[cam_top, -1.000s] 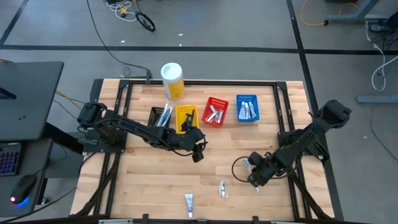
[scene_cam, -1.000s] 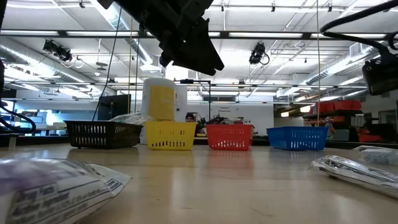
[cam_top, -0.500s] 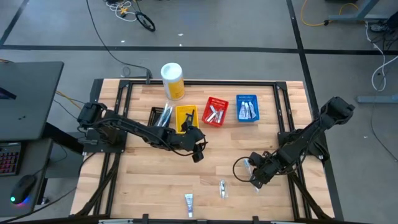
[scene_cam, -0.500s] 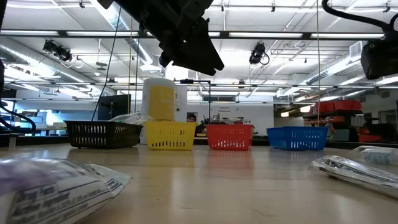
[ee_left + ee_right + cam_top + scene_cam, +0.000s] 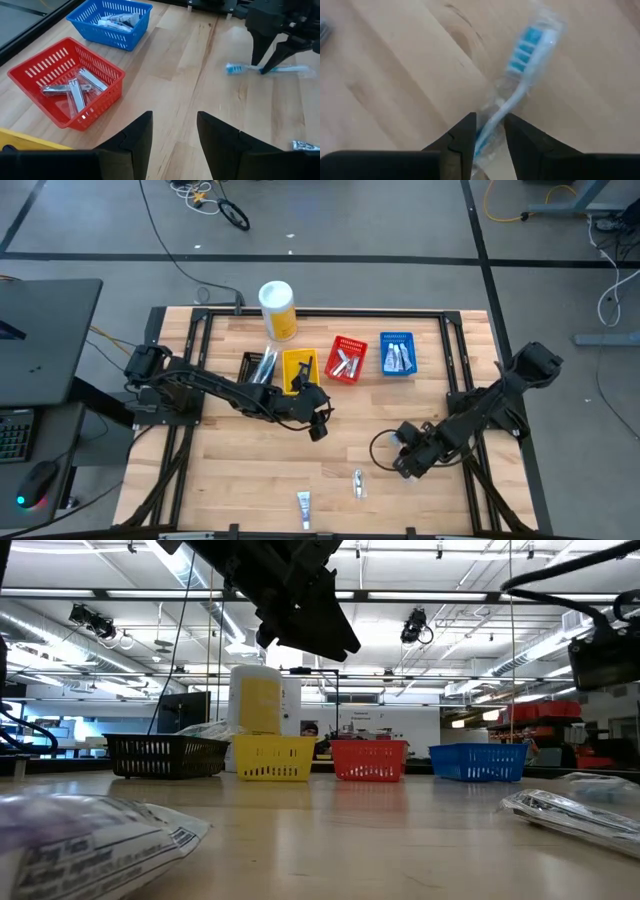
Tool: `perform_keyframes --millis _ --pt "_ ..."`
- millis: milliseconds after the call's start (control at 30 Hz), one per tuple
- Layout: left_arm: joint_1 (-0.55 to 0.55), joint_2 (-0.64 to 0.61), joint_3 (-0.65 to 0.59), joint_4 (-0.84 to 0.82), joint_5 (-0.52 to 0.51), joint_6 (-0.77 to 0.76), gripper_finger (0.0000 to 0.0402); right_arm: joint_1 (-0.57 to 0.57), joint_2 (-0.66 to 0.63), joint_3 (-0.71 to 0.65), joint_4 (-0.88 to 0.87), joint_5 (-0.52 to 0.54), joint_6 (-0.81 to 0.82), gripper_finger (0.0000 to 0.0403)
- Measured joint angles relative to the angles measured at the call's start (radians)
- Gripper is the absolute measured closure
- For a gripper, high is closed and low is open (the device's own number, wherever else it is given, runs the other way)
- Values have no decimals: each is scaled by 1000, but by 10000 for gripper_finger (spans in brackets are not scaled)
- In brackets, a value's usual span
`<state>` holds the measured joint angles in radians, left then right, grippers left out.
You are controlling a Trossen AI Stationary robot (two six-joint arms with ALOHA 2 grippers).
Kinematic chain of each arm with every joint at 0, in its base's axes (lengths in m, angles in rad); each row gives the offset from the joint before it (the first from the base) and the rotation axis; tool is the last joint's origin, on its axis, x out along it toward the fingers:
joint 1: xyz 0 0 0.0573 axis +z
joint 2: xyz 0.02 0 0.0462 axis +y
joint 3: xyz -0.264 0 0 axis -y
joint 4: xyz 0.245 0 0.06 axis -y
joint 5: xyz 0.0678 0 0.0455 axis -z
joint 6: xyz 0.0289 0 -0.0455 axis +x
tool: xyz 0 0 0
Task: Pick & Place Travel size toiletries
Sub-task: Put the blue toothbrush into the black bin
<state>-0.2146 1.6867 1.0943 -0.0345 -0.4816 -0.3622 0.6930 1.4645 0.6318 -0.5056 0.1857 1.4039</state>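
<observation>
**tubby_q:** High view check, how far along is the sort?

**rig_lurker:** Partway, I'd say. The red basket (image 5: 65,82) has silver nail clippers in it, the blue basket (image 5: 111,21) holds a few items, and the black basket (image 5: 258,366) has some too. The yellow basket (image 5: 299,368) I can't see into. Left on the tabletop (image 5: 230,470): a toothbrush (image 5: 517,85) in its clear wrapper, a small tube (image 5: 304,506) and a silver item (image 5: 357,481) near the front edge.

**tubby_q:** And the arms?

**rig_lurker:** The right gripper (image 5: 404,462) is down at the toothbrush, jaws set either side of the handle with a gap, so no real clamp that I can see. The left gripper (image 5: 316,423) hangs mid-table with jaws open, empty.

**tubby_q:** Anything changed from a second ago?

**rig_lurker:** The right gripper shifted a touch toward mid-table and its jaws have spread. The left arm hasn't budged, and the baskets look the same.
</observation>
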Motion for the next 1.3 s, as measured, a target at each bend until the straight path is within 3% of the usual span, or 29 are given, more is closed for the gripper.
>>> perform_keyframes --millis 200,467,700,900,1067,1300 --pt "0 0 0 0 0 0 238 1 67 4 30 65 1 292" --pt "0 0 0 0 0 0 238 -13 68 -3 121 234 -74 373" --pt "2 0 0 35 10 -1 238 -91 28 -4 368 488 -387 381" --pt "2 0 0 99 151 56 238 -169 -124 -4 426 677 -630 382" --pt "2 0 1 145 134 47 238 -186 -261 -3 542 659 -857 383" --pt "6 0 0 236 98 35 238 -174 -321 -2 779 474 -1167 383"
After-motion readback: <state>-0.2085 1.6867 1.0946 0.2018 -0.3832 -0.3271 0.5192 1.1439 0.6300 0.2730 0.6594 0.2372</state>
